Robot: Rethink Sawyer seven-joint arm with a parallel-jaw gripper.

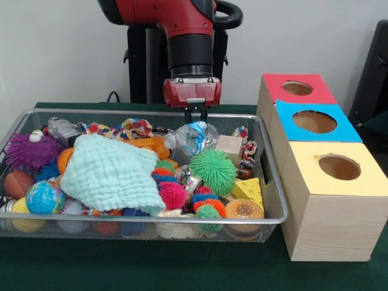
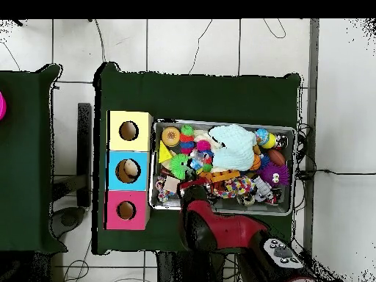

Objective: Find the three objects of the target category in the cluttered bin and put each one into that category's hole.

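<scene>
The bin (image 1: 91, 111) is a wide silver wire-mesh basket on the green table, full of toys; it also shows in the overhead view (image 2: 224, 123). My gripper (image 1: 196, 116) hangs at the bin's far edge, just above a crumpled clear plastic bottle (image 1: 194, 137), touching nothing. In the overhead view the red arm (image 2: 213, 228) hides it. Three wooden boxes stand beside the bin, each with a round hole: red top (image 1: 297, 88), blue top (image 1: 314, 122), yellow top (image 1: 339, 167). In the overhead view they are yellow (image 2: 128, 131), blue (image 2: 128, 170) and red (image 2: 125, 210).
In the bin lie a pale teal knitted cloth (image 1: 112, 173), a green spiky ball (image 1: 212, 170), a purple spiky ball (image 1: 27, 151), a globe ball (image 1: 44, 197), a pink spiky ball (image 1: 173, 195), a yellow cheese wedge (image 1: 248, 189), a wooden block (image 1: 230, 147) and rope toys.
</scene>
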